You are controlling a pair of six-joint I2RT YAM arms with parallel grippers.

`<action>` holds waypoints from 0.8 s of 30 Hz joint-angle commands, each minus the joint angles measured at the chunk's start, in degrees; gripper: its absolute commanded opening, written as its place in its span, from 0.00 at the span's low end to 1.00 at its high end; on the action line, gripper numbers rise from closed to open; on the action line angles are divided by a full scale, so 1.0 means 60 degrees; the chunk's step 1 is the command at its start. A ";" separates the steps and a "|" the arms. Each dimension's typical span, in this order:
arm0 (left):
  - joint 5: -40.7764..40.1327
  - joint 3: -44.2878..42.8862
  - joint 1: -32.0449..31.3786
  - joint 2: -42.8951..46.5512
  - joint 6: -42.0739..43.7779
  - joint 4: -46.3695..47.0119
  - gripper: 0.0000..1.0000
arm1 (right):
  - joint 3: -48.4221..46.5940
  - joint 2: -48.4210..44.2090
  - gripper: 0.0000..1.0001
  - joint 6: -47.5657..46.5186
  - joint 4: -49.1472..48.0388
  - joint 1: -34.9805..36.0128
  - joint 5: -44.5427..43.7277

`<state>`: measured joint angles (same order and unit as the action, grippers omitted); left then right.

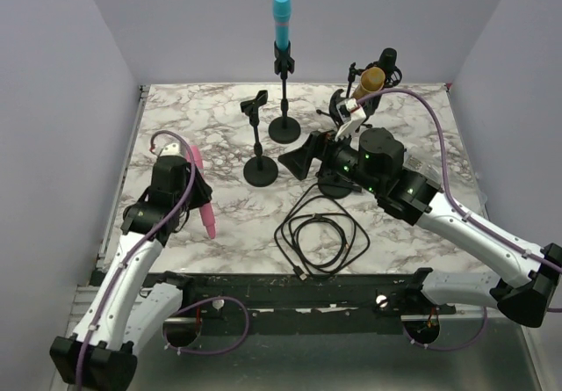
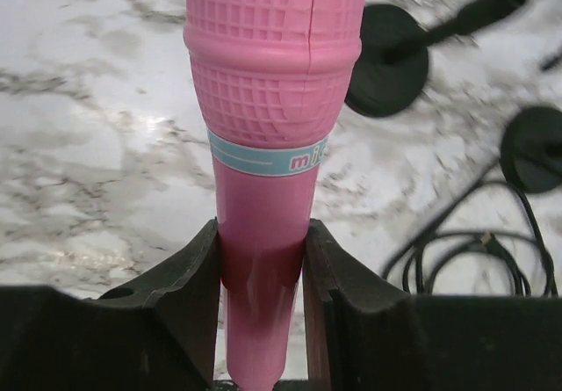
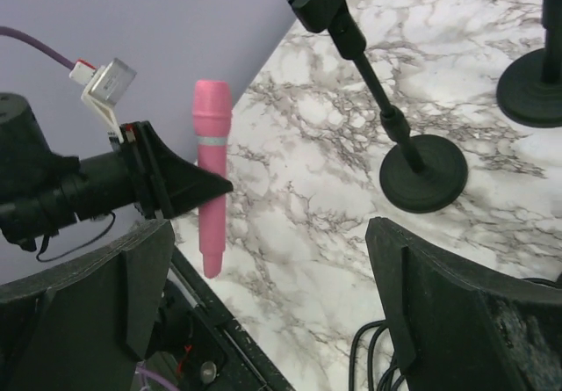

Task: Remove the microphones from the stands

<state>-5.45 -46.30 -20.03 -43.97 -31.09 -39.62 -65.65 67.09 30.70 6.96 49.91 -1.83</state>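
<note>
the left gripper [image 2: 262,268] is pinching the pink microphone [image 2: 272,83] by its thin handle, one finger on each side, with the fat head sticking out past the fingers. the microphone is held over the marble table [image 2: 79,145] - well apart from the empty black stand [image 3: 413,158]. that stand is out in front of the right gripper [image 3: 268,233], whose fingers are spread wide with nothing between them - the pink microphone is off to their left.
</note>
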 commanded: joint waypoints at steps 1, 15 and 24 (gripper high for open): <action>0.0858 0.0108 0.2311 -0.0815 -0.1301 0.0435 0.00 | 0.0247 -0.0164 1.00 -0.0463 0.0603 0.0047 -0.0794; 0.1899 -0.4150 0.4685 -0.7626 -0.5080 0.1747 0.00 | 0.0058 -0.0472 1.00 -0.0507 0.1261 0.0050 -0.0446; 0.1404 -0.9143 0.4885 -1.1989 -0.6661 0.0277 0.00 | -0.0070 -0.0393 1.00 -0.0696 0.1344 0.0050 -0.0655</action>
<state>4.08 -91.09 8.29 -108.47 -63.64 -32.49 -64.93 64.88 27.86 13.43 49.91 -4.03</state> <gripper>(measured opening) 0.354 0.998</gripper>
